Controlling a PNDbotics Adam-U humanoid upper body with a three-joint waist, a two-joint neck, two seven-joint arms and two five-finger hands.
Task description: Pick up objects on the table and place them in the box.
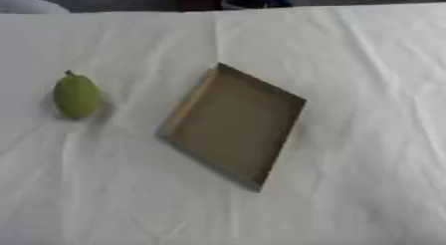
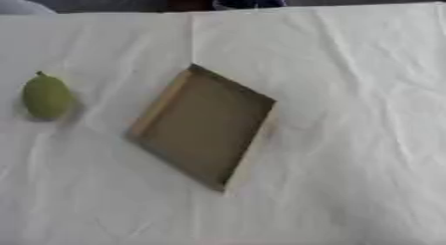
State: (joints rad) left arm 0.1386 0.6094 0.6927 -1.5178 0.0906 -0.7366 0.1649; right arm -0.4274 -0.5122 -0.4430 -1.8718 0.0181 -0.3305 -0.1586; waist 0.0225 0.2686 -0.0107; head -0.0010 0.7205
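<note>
Two things sit on the white cloth-covered table in the left eye view: a green pear lying off to the left, stem end pointing away, and a shallow brown cardboard box turned at an angle near the middle, well apart from the pear. Right eye view is pretty much the same deal, box looks empty, and neither robot hand shows up anywhere so can't tell how the fingers are set.
</note>
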